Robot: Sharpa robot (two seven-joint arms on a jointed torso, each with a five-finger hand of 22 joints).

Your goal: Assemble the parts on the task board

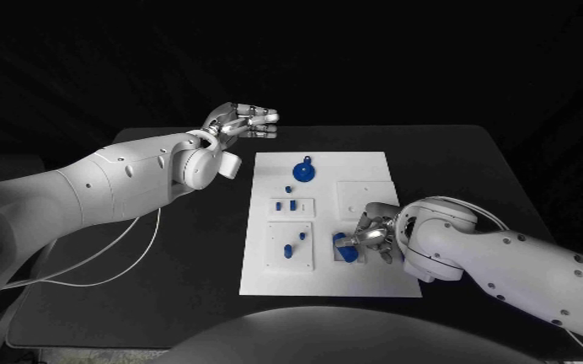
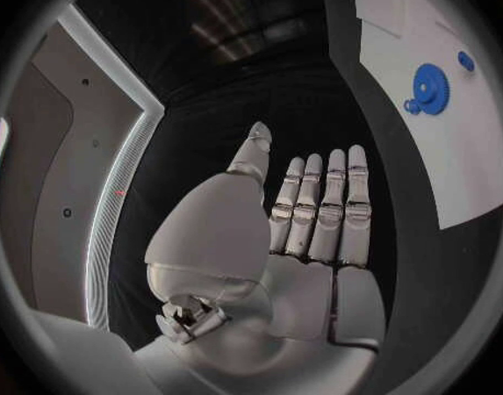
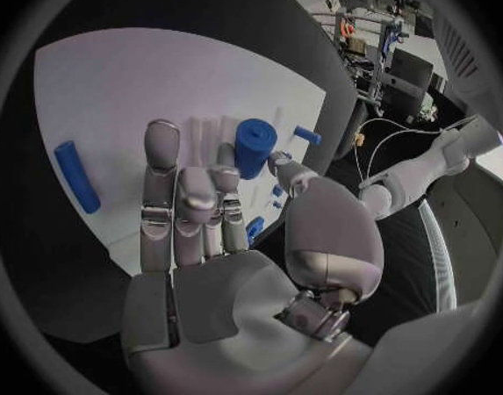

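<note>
We see the white task board [image 1: 326, 222] lying in the middle of the black table [image 1: 462, 162], with small blue parts spread over it. Near its far end lies a blue gear [image 1: 302, 169], flat on the plate; the left wrist view shows the same gear [image 2: 429, 88] with a small blue peg [image 2: 466, 61] just beside it. Further down the board, two short blue pins [image 1: 289, 206] stand in a small raised block, and another blue pin [image 1: 289, 251] stands in the block nearer the robot.

Our left hand [image 1: 239, 121] hovers just beyond the board's far left corner. In the left wrist view its fingers [image 2: 317, 206] are stretched out straight and side by side, the palm bare, holding nothing.

Our right hand [image 1: 371, 236] sits over the near right part of the board. In the right wrist view a thick blue cylinder [image 3: 252, 147] is pinched between the thumb and the curled fingers [image 3: 197, 197], while one finger stays extended. In the same view a long blue rod [image 3: 76, 176] lies flat on the board, well apart from the hand, and a small blue pin [image 3: 307, 135] shows beyond the cylinder.
</note>
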